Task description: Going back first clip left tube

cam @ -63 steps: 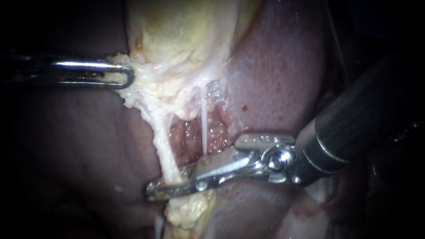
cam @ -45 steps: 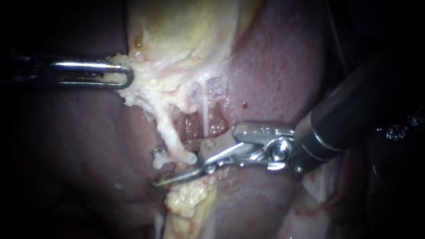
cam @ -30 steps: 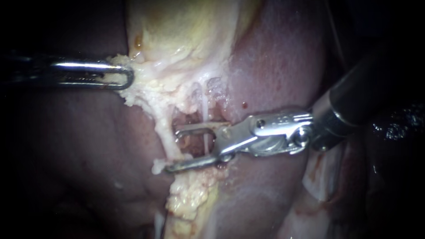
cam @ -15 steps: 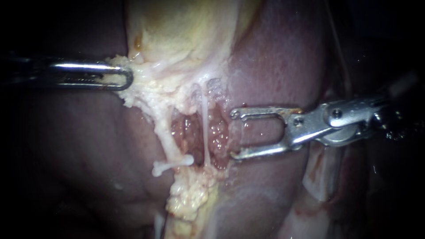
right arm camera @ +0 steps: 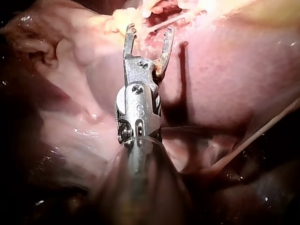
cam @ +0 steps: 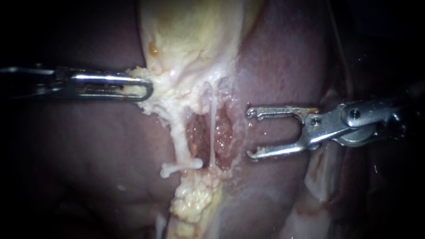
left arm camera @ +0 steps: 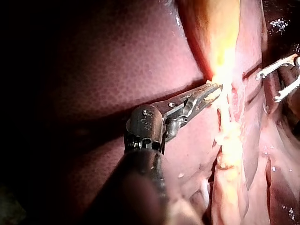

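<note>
A white clip sits across the lower end of the left tube, a thick pale strand. The thin right tube runs beside it over a red hollow. My right instrument stands to the right of both tubes, its jaws open and empty, touching neither tube. In the right wrist view its open jaws point at the pale tissue ahead. My left instrument is shut on the pale fatty edge of the gallbladder and holds it to the left; its wrist view shows the same grip.
Dark red liver surrounds the site on both sides. Lumpy yellow fat lies below the clip. The right instrument's open jaws also show beyond the pale tissue in the left wrist view.
My right instrument opened, left the white clip on the left tube and drew back to the right, clear of both tubes. The whole scene shifted slightly right. The left instrument kept its hold.
</note>
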Robot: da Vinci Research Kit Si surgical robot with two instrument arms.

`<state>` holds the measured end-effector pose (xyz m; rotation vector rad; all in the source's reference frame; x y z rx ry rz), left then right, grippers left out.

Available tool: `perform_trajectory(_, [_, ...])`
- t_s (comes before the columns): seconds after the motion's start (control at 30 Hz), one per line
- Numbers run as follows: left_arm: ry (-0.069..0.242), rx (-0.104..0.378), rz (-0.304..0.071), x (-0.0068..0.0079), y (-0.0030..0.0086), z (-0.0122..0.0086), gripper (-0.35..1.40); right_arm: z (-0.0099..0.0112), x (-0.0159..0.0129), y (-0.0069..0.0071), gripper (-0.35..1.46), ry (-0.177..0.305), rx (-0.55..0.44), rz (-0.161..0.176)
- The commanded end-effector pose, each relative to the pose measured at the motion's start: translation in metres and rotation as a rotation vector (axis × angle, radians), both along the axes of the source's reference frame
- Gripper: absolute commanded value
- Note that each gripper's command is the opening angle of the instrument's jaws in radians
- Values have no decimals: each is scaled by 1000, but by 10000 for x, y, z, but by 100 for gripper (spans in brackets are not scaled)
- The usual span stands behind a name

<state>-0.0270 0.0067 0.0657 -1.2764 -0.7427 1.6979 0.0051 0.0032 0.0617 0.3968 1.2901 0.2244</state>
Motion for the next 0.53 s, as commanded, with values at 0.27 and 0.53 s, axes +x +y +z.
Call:
perform_trajectory(0.27, [4, -1, 8, -9, 2, 9, -35, 0, -1, 0, 50, 0, 0, 0])
perform_trajectory(0.53, [2, -1, 11, -4, 2, 10, -35, -1, 1, -3, 50, 0, -1, 1])
